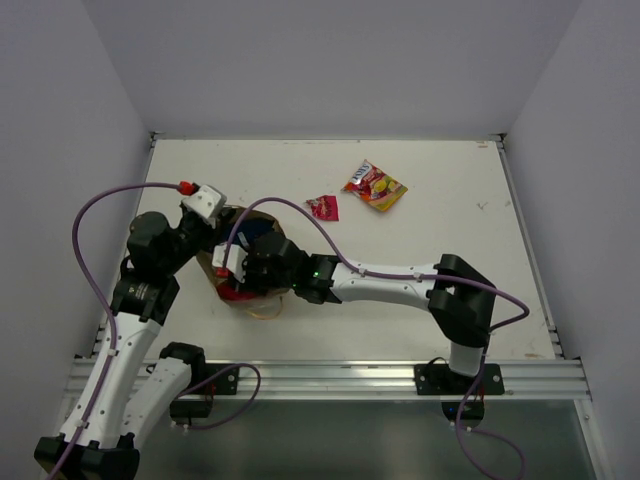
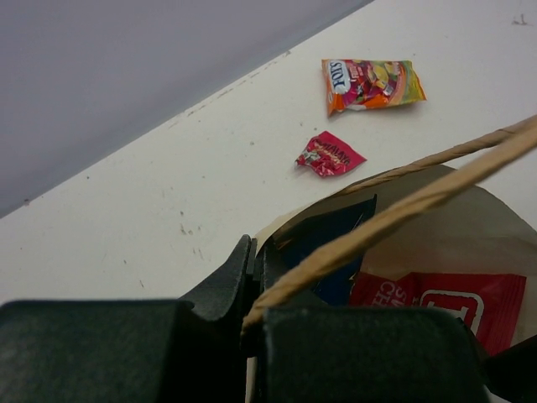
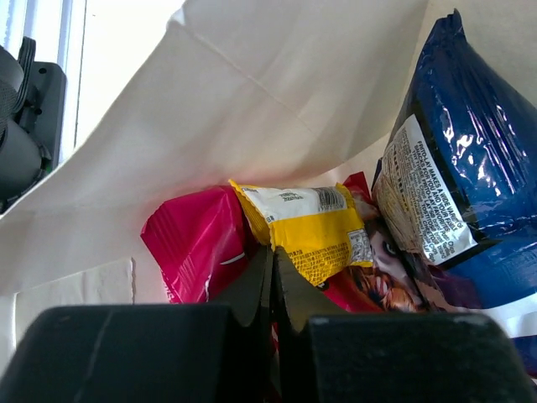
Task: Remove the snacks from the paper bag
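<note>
The paper bag [image 1: 207,268] lies open at the table's left. My left gripper [image 1: 221,238] is shut on its rim [image 2: 277,231], with a string handle [image 2: 403,210] running across the left wrist view. My right gripper [image 1: 238,272] reaches inside the bag. In the right wrist view its jaws [image 3: 273,252] are shut on the lower edge of the slim yellow bar [image 3: 315,227]. The pink bag [image 3: 197,243] lies to the left of the bar and the blue Doritos bag [image 3: 470,151] to the right. The red-yellow candy pouch [image 1: 375,186] and the tiny red wrapper [image 1: 323,207] lie out on the table.
White walls enclose the table at the back and sides. A metal rail [image 1: 330,375] runs along the near edge. Purple cables loop over both arms. The pouch [image 2: 372,84] and the wrapper [image 2: 329,155] lie beyond the bag's mouth.
</note>
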Tool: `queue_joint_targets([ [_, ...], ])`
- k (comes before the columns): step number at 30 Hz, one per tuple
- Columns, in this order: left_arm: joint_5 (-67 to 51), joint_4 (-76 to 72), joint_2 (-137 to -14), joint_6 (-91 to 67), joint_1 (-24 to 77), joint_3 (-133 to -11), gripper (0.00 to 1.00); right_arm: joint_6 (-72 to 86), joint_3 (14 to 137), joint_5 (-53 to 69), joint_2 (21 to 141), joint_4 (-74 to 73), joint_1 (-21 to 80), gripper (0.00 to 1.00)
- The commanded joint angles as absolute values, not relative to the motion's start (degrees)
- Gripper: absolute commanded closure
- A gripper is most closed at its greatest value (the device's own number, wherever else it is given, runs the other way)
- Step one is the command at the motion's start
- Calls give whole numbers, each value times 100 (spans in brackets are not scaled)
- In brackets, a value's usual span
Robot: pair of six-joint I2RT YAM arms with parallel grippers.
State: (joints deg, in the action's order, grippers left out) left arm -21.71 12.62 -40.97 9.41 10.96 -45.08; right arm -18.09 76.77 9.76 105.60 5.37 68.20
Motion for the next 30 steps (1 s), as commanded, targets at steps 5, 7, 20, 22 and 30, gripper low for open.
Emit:
queue_joint_targets([
  [5, -2593, 1116, -4061, 721, 1257, -4386, 100, -1705, 7866, 879, 9951, 563, 6847, 100],
  [7, -2514, 1116, -4061, 729, 1257, -4394, 100, -1723, 7805, 940, 9722, 554, 6855, 100],
  [20, -2110, 1116, -4131, 703, 1257, -4447, 100, -1855, 7664, 923, 8860, 308, 6847, 100],
  [22, -2039, 1125, -4175, 668, 1257, -4474, 100, -1872, 7603, 940, 8554, 186, 6855, 100],
  [30, -1679, 1116, -4342, 519, 1257, -4535, 100, -1995, 7646, 765, 7331, -368, 6838, 100],
])
